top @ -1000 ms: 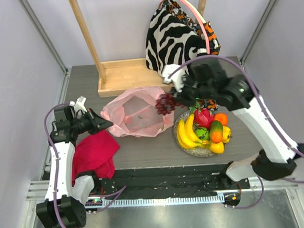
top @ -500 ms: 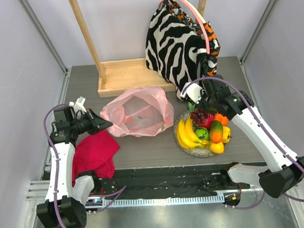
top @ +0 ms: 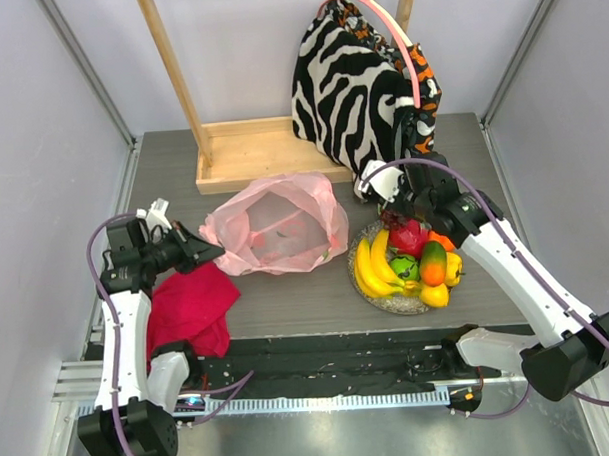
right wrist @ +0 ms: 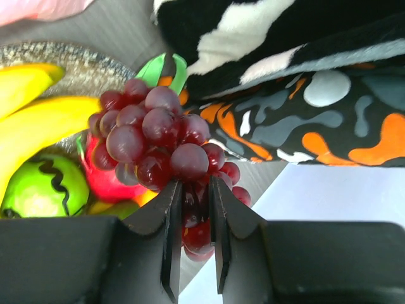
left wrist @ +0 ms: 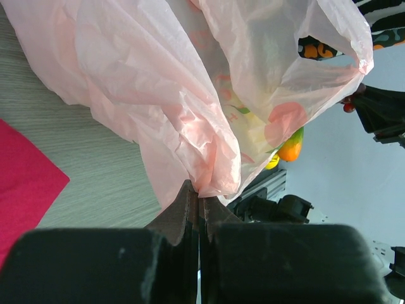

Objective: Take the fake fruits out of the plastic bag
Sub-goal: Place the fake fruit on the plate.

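Left fingers [left wrist: 178, 220] tight on plastic bag [left wrist: 158, 95], right fingers [right wrist: 166, 218] tight on grapes [right wrist: 152, 136].

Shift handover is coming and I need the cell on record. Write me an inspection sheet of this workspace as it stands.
Surface: grey wood-grain table, no spills seen.
Job's things: pink plastic bag lying open mid-table; grapes held over the far side of the silvery plate; bananas, green striped watermelon, orange and other fruits piled on the plate.
Clutter: red cloth front left; zebra-patterned bag by the wooden stand at the back.
Grippers: left gripper fingers shut on the bag's edge; right gripper fingers shut on the grapes.
Cables: purple cable looping along each arm.
Surroundings: pale walls, metal frame rails.
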